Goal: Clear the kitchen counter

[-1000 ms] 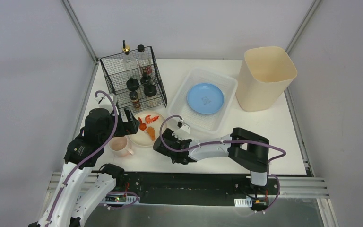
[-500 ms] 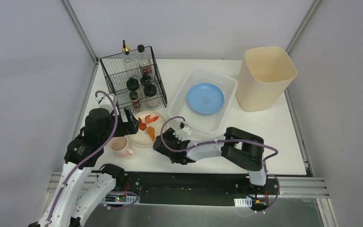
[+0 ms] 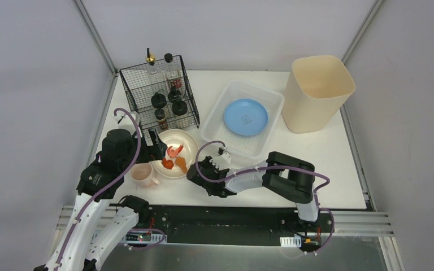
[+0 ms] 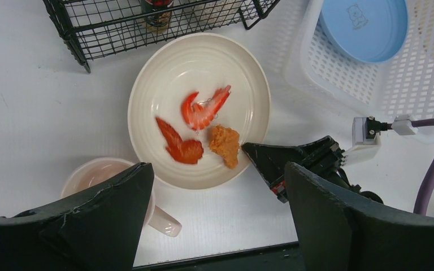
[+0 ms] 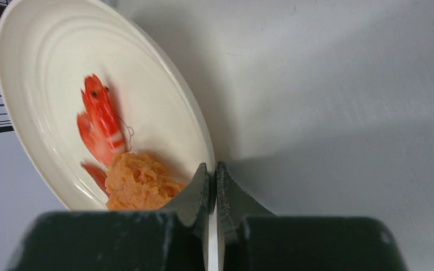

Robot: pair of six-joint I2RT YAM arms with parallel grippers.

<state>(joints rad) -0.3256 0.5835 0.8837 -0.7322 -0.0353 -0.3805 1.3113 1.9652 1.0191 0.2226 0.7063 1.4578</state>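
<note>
A cream plate (image 3: pixel 185 141) with a red shrimp (image 4: pixel 204 107), a red piece (image 4: pixel 178 148) and an orange fried lump (image 4: pixel 226 144) sits at the front left of the kitchen counter (image 3: pixel 322 169). My right gripper (image 5: pixel 213 169) is shut on the plate's (image 5: pixel 62 68) near right rim, one finger inside by the lump (image 5: pixel 138 183), one outside. That rim sits low. The right gripper (image 3: pixel 194 168) reaches in low from the right. My left gripper (image 4: pixel 217 226) hovers open above the plate's near edge and a pink cup (image 4: pixel 93 172), holding nothing.
A black wire rack (image 3: pixel 158 96) of bottles stands just behind the plate. A white perforated basket (image 3: pixel 217 110) holds a blue plate (image 3: pixel 245 117). A tall cream bin (image 3: pixel 316 90) stands at the back right. The pink cup (image 3: pixel 142 174) sits left of the plate.
My right gripper has shut on the plate's rim. The food on the plate has slid toward its near side. The left arm has held still.
</note>
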